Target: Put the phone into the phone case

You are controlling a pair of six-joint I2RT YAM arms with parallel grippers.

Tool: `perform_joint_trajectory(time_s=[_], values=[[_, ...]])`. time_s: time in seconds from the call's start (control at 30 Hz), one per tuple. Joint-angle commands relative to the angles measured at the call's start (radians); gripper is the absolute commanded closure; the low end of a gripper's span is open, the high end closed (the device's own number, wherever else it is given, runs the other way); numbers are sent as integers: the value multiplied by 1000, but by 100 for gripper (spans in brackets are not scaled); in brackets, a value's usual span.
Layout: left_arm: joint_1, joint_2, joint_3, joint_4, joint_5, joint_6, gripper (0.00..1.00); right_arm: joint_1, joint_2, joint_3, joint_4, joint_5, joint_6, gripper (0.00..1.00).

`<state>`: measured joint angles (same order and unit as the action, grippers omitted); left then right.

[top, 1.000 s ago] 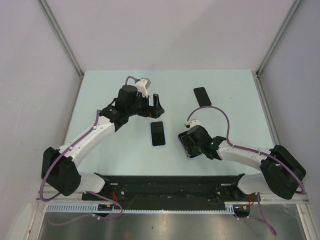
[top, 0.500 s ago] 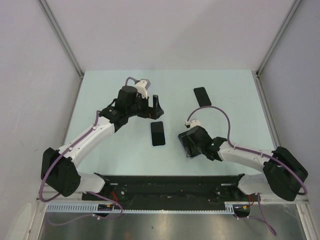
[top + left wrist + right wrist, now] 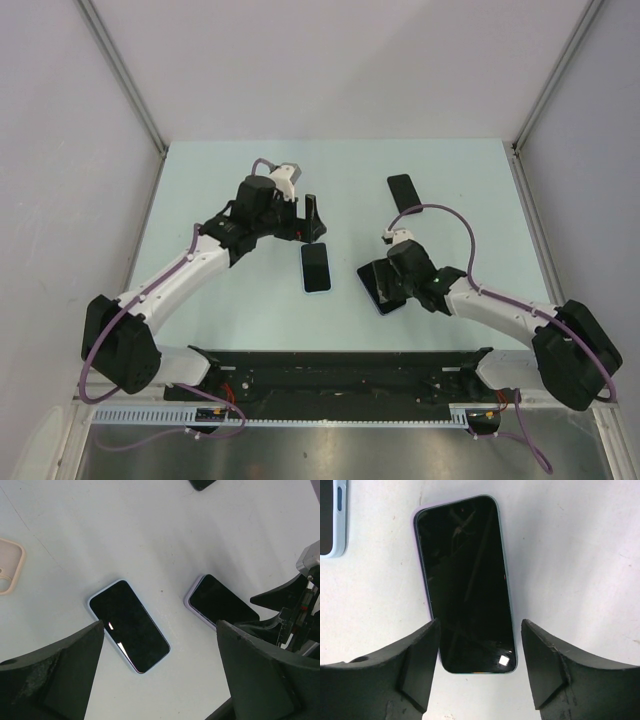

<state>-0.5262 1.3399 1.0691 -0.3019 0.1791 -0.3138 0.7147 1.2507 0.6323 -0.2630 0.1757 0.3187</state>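
Stage: late. Both phones are in cases, and nothing is lifted.
Phone: the lavender-edged phone [image 3: 465, 580] lies flat on the table [image 3: 220, 180], screen up, right of centre and near the arm bases.
Right gripper: the right gripper [image 3: 477, 645] hangs over the phone's near end. Its fingers [image 3: 415, 665] are spread wide, one on each side of the phone, and grip nothing.
Left gripper: the left gripper [image 3: 311, 220] hovers just behind the blue-edged phone [image 3: 317, 268]. Its fingers [image 3: 55, 670] are also spread wide and hold nothing.
Other case: the pink case [image 3: 7, 565] shows only at the edge of the left wrist view. It lies on the table and looks empty, with a camera cut-out visible. It is well apart from both phones. In the top view I cannot find it; it is probably under the left arm.
Other item: the dark flat piece [image 3: 405, 192] is toward the far right of the table. I cannot tell whether it is a phone or a case.
Left to do (judgement): press the phone fully into the lavender case it already lies in. That is only the end of the job.
Hitch (judgement): the phone may not be pressed in all the way round.
Writing: none readable. Both screens are dark and show only reflections. No logo or label is visible on the phones, the cases or the arms.
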Motion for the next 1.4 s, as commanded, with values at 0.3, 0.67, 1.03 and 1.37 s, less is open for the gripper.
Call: perform_joint_trajectory(time_s=[0.3,0.67,1.03,1.37], values=[[-11,-39,-72,29,46,-50,8,-17,148,35,82,-65,57,39],[-75,11,-84,47,54,-88,14,48,147,60,102,-122,292,50],[-204,130,-67,67,43,-133,21,-56,21,60,-4,-143,251,38],[-236,294,-35,141,60,-196,32,-225,-51,-25,86,-456,163,26]])
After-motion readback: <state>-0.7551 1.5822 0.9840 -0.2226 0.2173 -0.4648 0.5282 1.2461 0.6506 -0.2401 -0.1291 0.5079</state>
